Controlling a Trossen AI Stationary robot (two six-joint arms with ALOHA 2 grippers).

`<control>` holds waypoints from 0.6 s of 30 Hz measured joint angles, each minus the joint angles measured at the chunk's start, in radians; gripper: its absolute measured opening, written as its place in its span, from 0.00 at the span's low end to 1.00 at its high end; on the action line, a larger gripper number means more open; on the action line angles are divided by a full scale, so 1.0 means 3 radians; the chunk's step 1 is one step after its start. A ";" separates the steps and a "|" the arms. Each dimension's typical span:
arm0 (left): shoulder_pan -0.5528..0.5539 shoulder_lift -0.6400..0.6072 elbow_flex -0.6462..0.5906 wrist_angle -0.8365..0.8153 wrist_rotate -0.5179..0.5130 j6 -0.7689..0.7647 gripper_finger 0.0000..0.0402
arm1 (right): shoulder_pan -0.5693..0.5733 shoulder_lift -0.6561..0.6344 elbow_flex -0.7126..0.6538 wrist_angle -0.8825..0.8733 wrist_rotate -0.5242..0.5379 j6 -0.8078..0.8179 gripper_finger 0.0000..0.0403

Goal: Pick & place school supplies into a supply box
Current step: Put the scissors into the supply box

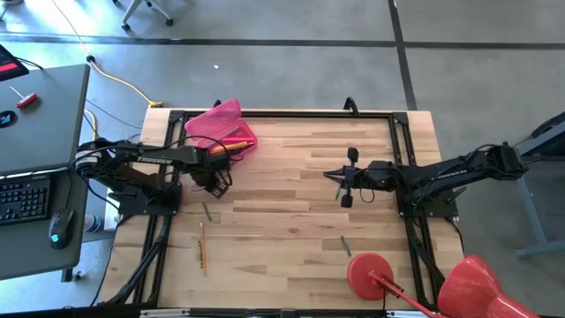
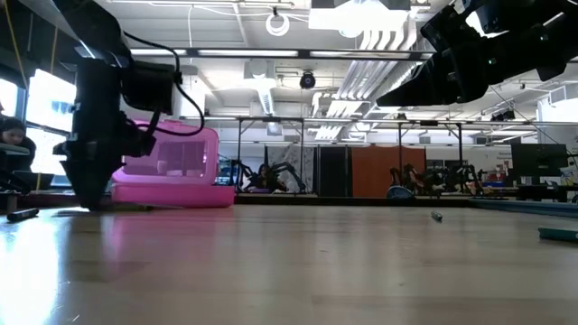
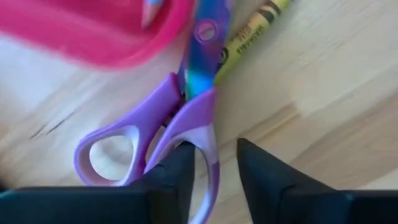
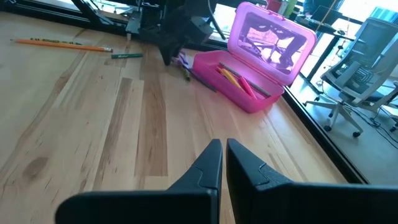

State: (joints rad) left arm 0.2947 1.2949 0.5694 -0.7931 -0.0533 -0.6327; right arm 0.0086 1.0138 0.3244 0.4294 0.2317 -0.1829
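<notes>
The purple-handled scissors [image 3: 186, 118] lie flat on the table beside the open pink supply box [image 1: 225, 131], their blades over a yellow-green crayon [image 3: 249, 34]. My left gripper [image 3: 214, 146] points down at the scissors' handles. It is open, with one handle loop's rim between its fingers. The box [image 4: 249, 84] holds yellow, orange and pink pens, and its lid stands up. An orange pencil [image 1: 202, 247] and a green pen [image 1: 207, 210] lie nearer the table's near edge. My right gripper [image 4: 224, 144] is shut and hovers over mid-table [image 1: 346, 181]. My left gripper comes from above, pointing down, and straddles the outer rim of one handle loop [image 3: 210, 174]. One finger [image 3: 177, 171] lies against that rim, while a gap shows between the rim and the other finger [image 3: 261, 177]. The scissors rest flat on the table.
A small grey pen [image 1: 346, 246] lies right of centre. A red disc with a handle [image 1: 371, 274] and a big red object [image 1: 481, 287] sit at the near right corner. A black frame [image 1: 282, 113] edges the table. Bare wood lies between the arms.
</notes>
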 joint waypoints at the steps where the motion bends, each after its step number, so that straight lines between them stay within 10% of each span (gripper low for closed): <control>1: 0.0000 0.0000 0.0000 0.0049 0.0041 0.0000 0.33 | 0.0000 0.0000 0.0000 0.0000 0.0000 0.0000 0.00; 6: 0.0000 -0.0001 0.0001 0.0087 0.0206 -0.0067 0.07 | 0.0000 0.0001 0.0000 0.0000 0.0000 0.0001 0.00; 13: -0.0011 -0.0005 0.0199 0.0074 0.0490 -0.0289 0.09 | 0.0000 0.0001 0.0000 0.0001 0.0000 0.0001 0.00; 18: -0.0173 -0.0005 0.0663 0.0063 0.0097 -0.0067 0.06 | 0.0000 0.0000 0.0000 0.0001 0.0000 0.0001 0.00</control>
State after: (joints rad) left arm 0.2428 1.2934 0.7683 -0.7741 -0.0243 -0.6529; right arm 0.0086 1.0138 0.3244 0.4297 0.2317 -0.1825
